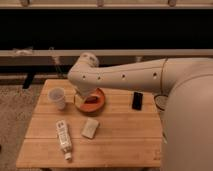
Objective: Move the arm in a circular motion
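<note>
The cream-white arm reaches from the right side of the view leftwards over the wooden table. Its rounded elbow joint with small dark dots hangs above the table's back left part. The gripper, a small pale tip, points down just over the left rim of an orange-red bowl. The elbow covers part of the bowl.
A white cup stands at the table's left. A white tube and a pale sponge-like block lie in front. A black rectangular object lies to the right. Pale railings run behind the table.
</note>
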{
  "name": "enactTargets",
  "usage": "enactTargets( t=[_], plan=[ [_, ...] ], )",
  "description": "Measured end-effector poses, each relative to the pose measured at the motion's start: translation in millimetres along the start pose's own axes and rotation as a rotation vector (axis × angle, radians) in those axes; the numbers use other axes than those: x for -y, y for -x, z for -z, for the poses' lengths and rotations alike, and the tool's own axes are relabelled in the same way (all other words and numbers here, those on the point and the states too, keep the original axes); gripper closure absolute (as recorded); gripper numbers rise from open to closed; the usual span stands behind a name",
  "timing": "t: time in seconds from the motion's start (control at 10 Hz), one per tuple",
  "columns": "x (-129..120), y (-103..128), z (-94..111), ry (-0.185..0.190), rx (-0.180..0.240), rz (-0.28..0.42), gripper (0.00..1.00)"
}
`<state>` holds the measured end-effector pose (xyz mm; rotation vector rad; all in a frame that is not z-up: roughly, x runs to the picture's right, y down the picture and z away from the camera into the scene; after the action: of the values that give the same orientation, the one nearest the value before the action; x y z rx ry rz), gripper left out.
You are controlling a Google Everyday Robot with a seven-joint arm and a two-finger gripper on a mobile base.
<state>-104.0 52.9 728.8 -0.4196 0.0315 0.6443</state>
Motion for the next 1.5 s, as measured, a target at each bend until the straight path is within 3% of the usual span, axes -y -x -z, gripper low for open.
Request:
enactTargets(
  t=[0.3, 0.5, 0.7, 1.0, 1.2, 1.5],
  plan=[
    [-62, -47, 26, 0.000, 0.020, 0.096, 0.20],
    [-77, -97, 31, 0.012, -0.003, 0.088, 0.20],
    [-73, -146, 30, 0.017, -0.037, 0.042, 0.20],
    [-39, -177, 15, 0.022, -0.077, -0.063, 0.20],
    [15, -184, 0, 0.016, -0.111, -0.144, 0.20],
    [86, -177, -20, 0.006, -0.140, -0.233, 0.20]
  ],
)
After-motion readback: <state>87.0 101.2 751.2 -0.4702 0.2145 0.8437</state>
